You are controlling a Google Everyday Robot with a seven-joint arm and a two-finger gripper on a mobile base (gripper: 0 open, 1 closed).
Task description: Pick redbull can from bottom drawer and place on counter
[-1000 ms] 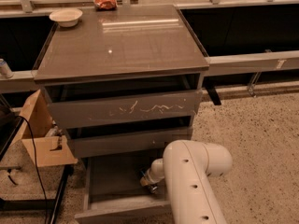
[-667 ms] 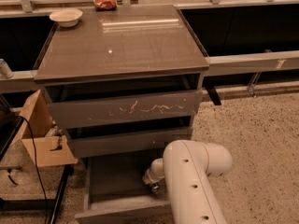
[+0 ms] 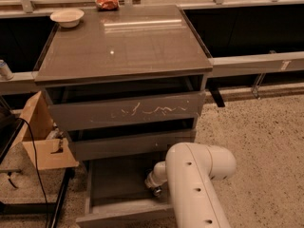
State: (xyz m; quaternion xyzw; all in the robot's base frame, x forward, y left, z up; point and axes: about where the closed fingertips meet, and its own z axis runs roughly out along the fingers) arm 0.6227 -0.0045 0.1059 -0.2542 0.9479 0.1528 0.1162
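**Hardly any shift since 1 s ago: gripper (image 3: pixel 156 190) low in bottom drawer (image 3: pixel 114 186)**

Sits approx. same spot as before, at end of 1 white arm (image 3: pixel 194 184), inside the pulled-out drawer, right of centre, close above grey floor. Open or shut: can't tell. Redbull can: not made out for sure; small dark-silver bit at gripper tip, can't tell if that's it.

Count, top to bottom: 1 glossy table (image 3: pixel 123 46) w/ 1 white bowl (image 3: pixel 67 17) at back-left corner. 1 red snack bag (image 3: pixel 107 2) on ledge just behind. 3 drawers: 1 scratched front (image 3: pixel 128 110), 1 plain front (image 3: pixel 133 145), 1 open at bottom. Left of cabinet: 1 cardboard box (image 3: pixel 40 137), 1 pale can (image 3: pixel 4 69) on side ledge.
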